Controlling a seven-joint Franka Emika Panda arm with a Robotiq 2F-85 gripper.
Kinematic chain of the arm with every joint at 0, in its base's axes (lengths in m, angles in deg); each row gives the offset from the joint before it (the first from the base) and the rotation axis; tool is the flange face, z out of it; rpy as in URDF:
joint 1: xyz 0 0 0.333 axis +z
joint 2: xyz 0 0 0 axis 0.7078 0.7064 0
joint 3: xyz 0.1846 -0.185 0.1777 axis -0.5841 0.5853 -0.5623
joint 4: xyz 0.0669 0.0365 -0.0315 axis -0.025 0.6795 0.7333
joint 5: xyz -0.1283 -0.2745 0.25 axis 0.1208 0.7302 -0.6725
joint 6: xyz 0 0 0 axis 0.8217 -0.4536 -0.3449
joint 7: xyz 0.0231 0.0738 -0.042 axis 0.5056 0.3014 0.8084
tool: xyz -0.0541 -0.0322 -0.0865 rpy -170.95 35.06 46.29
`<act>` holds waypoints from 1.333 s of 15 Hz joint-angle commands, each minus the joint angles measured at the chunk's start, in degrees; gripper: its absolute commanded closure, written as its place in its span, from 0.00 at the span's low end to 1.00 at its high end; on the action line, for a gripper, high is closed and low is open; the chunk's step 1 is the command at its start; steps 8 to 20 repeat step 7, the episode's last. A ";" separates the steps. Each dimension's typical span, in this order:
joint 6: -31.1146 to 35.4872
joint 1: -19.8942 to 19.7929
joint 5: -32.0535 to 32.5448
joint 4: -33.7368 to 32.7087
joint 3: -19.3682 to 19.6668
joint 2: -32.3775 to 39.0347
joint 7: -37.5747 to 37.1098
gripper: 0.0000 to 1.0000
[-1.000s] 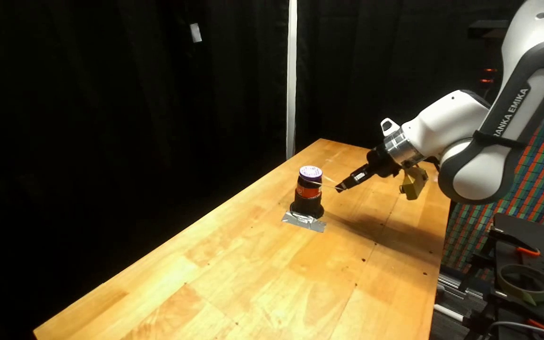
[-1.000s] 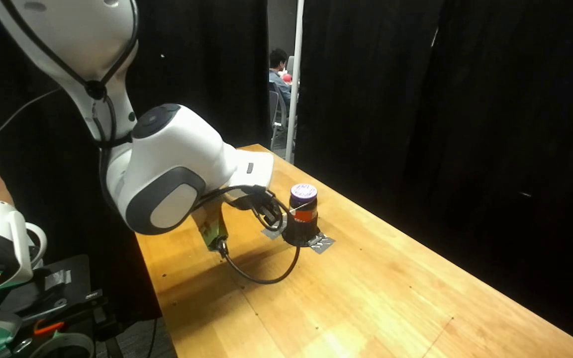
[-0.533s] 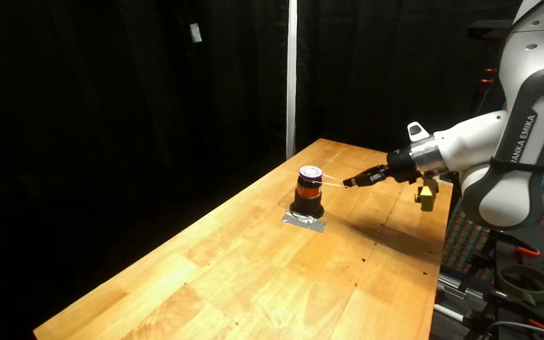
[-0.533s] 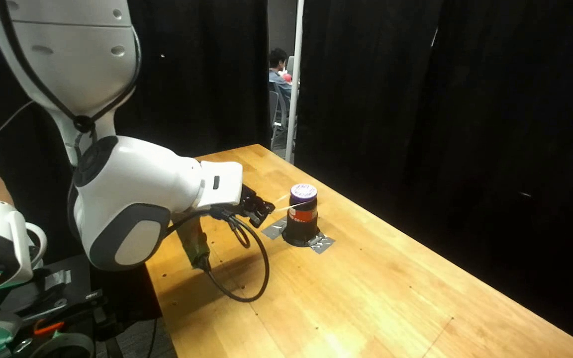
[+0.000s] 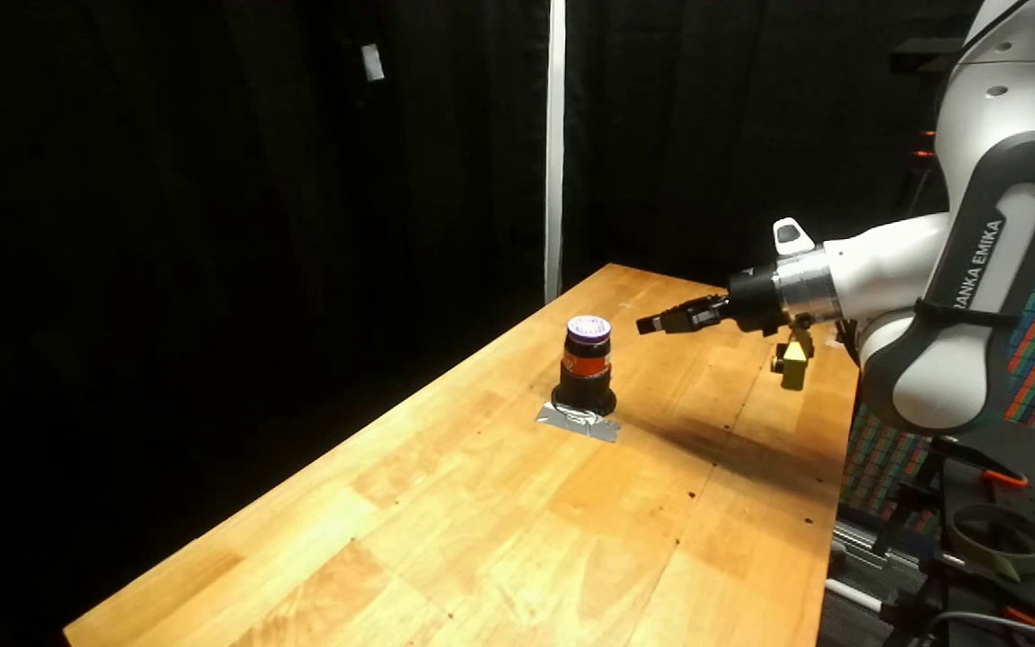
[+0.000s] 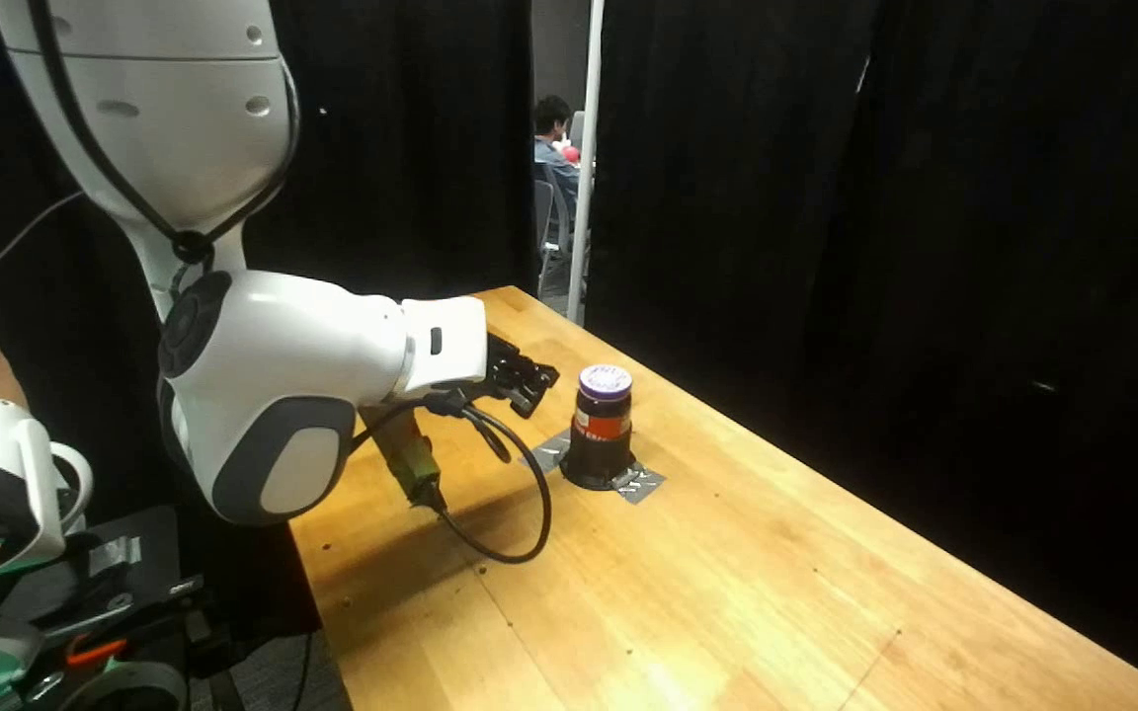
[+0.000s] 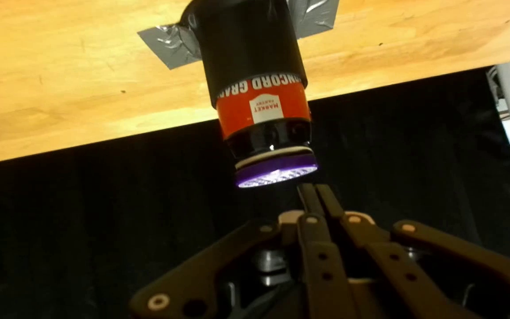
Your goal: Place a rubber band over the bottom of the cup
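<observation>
The cup is a dark jar with an orange-red label and a purple lid with a pale top. It stands upright on the table in both exterior views (image 5: pixel 587 365) (image 6: pixel 600 428), and in the wrist view (image 7: pixel 255 99) it appears upside down. A beige rubber band (image 7: pixel 276 153) lies around its neck just under the lid. I cannot make the band out in the exterior views. My gripper (image 7: pixel 318 188) is shut and empty, with its fingertips close together. It is beside the cup at about lid height, apart from it, in both exterior views (image 5: pixel 646 325) (image 6: pixel 541 392).
Grey tape (image 5: pixel 579 422) lies at the cup's base, also on its other side (image 6: pixel 640 484). The wooden table (image 5: pixel 482 539) has its far edge close behind the cup, with black curtain (image 6: pixel 875 247) beyond. A black cable (image 6: pixel 520 558) hangs in a loop below the wrist.
The rubber band was stretched between cup and gripper; now it is off the gripper and around the cup's neck. My gripper pulled back slightly, then rose.
</observation>
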 commanded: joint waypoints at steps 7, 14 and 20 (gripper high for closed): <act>-0.28 -0.71 1.56 1.44 -0.93 -0.73 0.21 0.68; -0.28 -0.71 1.56 1.44 -0.93 -0.73 0.21 0.68; -0.28 -0.71 1.56 1.44 -0.93 -0.73 0.21 0.68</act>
